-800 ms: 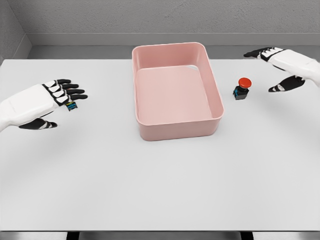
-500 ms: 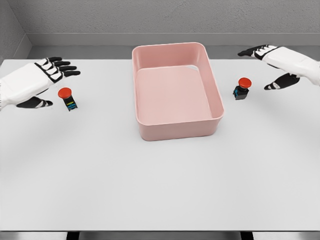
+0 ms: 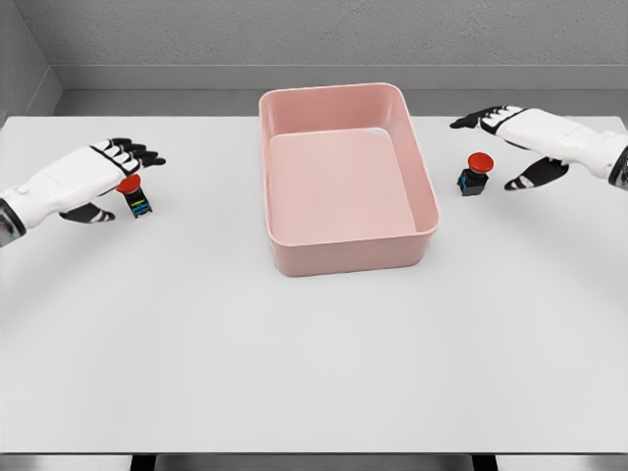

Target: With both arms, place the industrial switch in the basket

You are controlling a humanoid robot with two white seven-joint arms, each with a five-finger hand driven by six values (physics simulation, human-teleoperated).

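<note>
You are looking down on a flat white table (image 3: 314,343) with a smooth matte top that fills most of the view. A rectangular pink plastic basket (image 3: 422,177) with rounded corners sits directly on it, a little behind the middle. On the left stands a small switch with a red round button on a dark boxy base (image 3: 134,196), well apart from the basket. On the right you see a second red-buttoned switch on a black base (image 3: 475,175), upright on the table, near the basket's right wall but not touching it.
</note>
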